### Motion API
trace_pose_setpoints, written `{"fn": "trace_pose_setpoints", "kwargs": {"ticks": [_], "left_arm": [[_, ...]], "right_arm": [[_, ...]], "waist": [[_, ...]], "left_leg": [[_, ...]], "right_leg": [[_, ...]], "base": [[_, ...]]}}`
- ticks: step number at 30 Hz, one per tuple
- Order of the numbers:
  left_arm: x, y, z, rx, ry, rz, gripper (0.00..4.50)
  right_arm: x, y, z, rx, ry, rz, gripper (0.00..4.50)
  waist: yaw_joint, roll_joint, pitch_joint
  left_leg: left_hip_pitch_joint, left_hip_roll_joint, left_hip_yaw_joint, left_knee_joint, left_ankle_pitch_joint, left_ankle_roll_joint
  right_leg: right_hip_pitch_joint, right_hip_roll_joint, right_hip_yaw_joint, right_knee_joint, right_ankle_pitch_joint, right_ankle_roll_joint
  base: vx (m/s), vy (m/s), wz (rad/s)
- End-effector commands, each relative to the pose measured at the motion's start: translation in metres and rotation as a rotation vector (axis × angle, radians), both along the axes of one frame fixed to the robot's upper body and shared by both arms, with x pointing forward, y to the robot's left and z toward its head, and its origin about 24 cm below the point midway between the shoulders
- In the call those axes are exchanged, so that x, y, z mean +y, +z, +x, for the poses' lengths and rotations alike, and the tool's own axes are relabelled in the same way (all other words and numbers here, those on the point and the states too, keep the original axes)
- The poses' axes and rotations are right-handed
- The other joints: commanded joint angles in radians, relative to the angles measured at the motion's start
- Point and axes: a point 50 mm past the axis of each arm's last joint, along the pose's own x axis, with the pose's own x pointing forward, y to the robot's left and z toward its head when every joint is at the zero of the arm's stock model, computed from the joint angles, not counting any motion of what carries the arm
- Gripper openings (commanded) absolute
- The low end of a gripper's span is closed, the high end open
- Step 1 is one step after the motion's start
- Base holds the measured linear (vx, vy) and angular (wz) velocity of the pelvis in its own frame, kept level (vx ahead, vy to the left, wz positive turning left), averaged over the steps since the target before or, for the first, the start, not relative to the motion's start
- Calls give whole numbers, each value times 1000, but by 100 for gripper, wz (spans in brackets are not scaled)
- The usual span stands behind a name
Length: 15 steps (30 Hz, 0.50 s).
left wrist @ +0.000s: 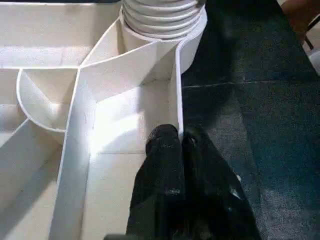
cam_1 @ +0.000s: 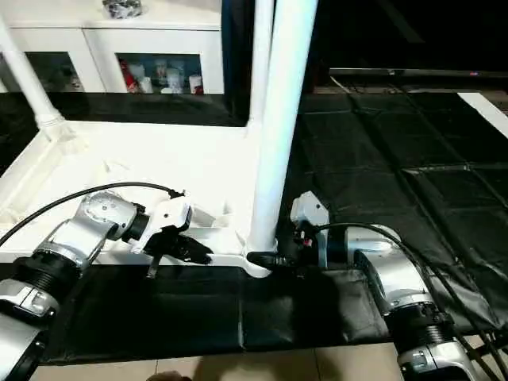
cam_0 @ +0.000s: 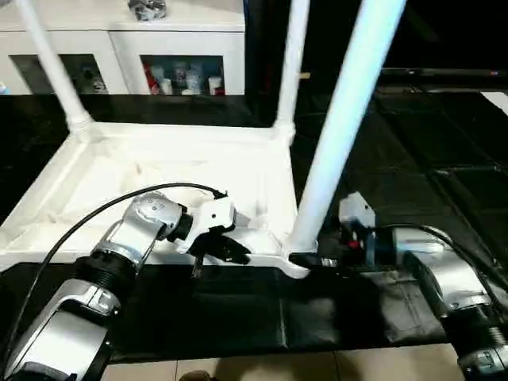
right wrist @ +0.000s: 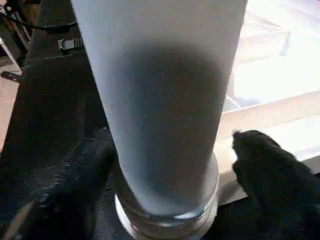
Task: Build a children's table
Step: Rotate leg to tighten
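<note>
Children's table, white plastic, lying upside down on a black mat over the floor, ribbed underside facing up. Near edge: left gripper, jaws closed on the thin near rim wall of the top, one black finger on each side of it. Near right corner: a long tapered leg standing upright in its round socket; right gripper at the leg's base, jaws spread wide with a finger on either side of the tube, gaps visible between fingers and leg. Farther back: two more legs, one at the far left corner, one at the far right corner, both upright. Background: white cabinet with glass doors, small items behind the glass.
</note>
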Motion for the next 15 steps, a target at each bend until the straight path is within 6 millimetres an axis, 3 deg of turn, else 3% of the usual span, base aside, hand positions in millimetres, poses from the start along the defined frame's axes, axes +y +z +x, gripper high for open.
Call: {"fn": "trace_pose_setpoints", "kwargs": {"ticks": [1,11,15], "left_arm": [[-11,3,-4,-7,-108,18,0],[-10,0,-6,-4,-122,30,0],[-10,-1,-4,3,-96,27,0]], "right_arm": [[3,0,-1,16,31,3,364],[7,-4,-3,38,67,-1,283],[7,-5,-4,49,67,7,275]], "waist": [[-5,-8,-72],[5,-8,-72],[6,-6,-74]], "left_leg": [[8,52,-10,-59,-102,82],[10,53,-10,-60,-118,67],[9,52,-10,-58,-106,71]], "right_leg": [[54,-81,70,-63,-57,-214],[53,-82,70,-66,-100,-197],[53,-81,70,-63,-77,-200]], "base": [[0,0,0],[0,0,0],[0,0,0]]}}
